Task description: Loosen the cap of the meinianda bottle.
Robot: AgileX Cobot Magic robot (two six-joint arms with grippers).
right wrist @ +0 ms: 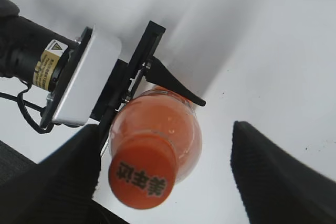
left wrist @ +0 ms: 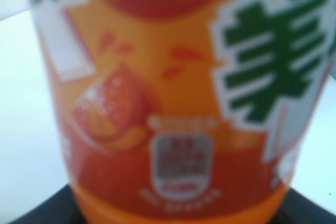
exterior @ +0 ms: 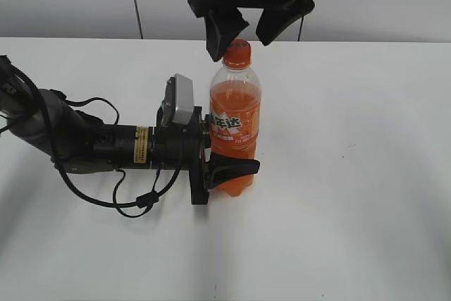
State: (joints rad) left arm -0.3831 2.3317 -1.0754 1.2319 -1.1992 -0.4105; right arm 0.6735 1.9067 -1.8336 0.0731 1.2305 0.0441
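Meinianda bottle (exterior: 235,126) stands upright near the middle of the white table (exterior: 352,174), mostly full of orange drink, so I'd judge it fairly heavy for its size and steady once braced, though the clear plastic wall looks thin and would likely dent under a hard squeeze. The left gripper (exterior: 224,168) reaches in along the table from the left and pinches the lower body at the label, one finger visible curving round the front of the bottle; its wrist camera is so close that the label fills the picture in a blur. The right gripper (exterior: 250,27) hangs above with its fingers spread wide either side of the cap (exterior: 237,52); from its own camera the left finger sits just beside the cap and the other well apart, and neither seems to touch it. The cap is small, round and hard, much narrower than the body, and its smooth printed top gives nothing to hold. I'd say the side wall is the place to clamp, squarely across its width and low enough not to slip off upward, while the lower grip keeps the slick, rounded body from spinning with the twist.
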